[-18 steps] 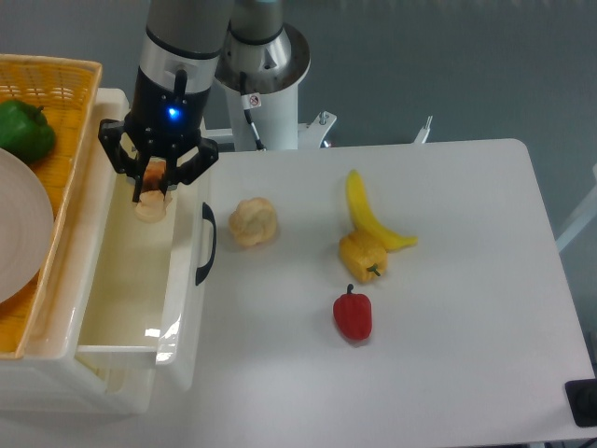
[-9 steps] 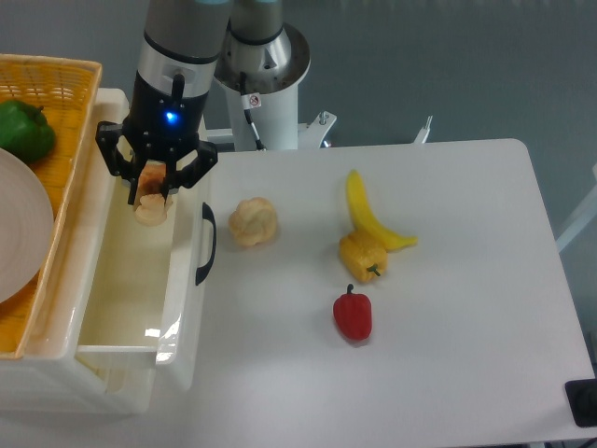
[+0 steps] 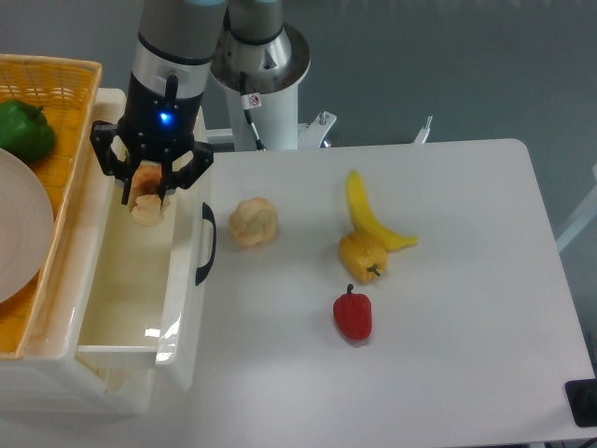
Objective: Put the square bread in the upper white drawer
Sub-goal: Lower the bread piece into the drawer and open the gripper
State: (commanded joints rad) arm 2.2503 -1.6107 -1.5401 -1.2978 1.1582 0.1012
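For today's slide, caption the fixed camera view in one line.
Pincer releases the square bread into the open upper white drawer.

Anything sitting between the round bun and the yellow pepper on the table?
Nothing: in the fixed camera view, bare white table separates the round bun from the yellow pepper. The banana lies just above the pepper, off that line.

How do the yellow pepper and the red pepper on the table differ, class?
Colour: the yellow pepper is yellow-orange; the red pepper is deep red. Contact: the yellow pepper lies against the banana, while the red pepper lies apart from everything. Place: the yellow pepper sits farther from the front edge than the red pepper. Both are small toy peppers with a stem, lying on the white table.
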